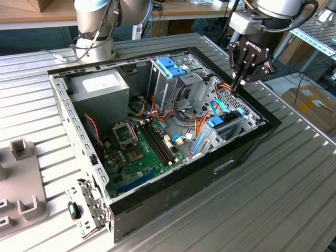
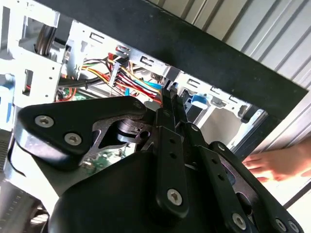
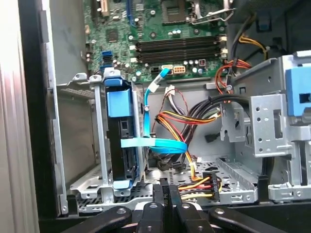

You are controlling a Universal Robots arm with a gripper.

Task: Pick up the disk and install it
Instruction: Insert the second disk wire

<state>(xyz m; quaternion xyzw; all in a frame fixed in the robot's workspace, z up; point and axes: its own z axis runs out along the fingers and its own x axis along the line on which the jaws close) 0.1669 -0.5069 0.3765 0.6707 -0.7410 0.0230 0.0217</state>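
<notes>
The disk stands on edge in a metal bay of the open computer case, its dark side framed by a light blue carrier rail. A light blue flat cable runs across it. In the exterior view the disk sits in the bay near the case's right corner. My gripper hangs just above that corner, a little beyond the disk. It is nearly shut with a black cable connector between its fingers. In the second wrist view the gripper points at the bundle of coloured wires.
A tall metal drive cage with a blue plastic bracket stands mid-case. The motherboard and a power supply lie beyond it. Orange and yellow cables cross the bay floor. A person's hand shows outside the case. Grey fixtures sit at the exterior view's left.
</notes>
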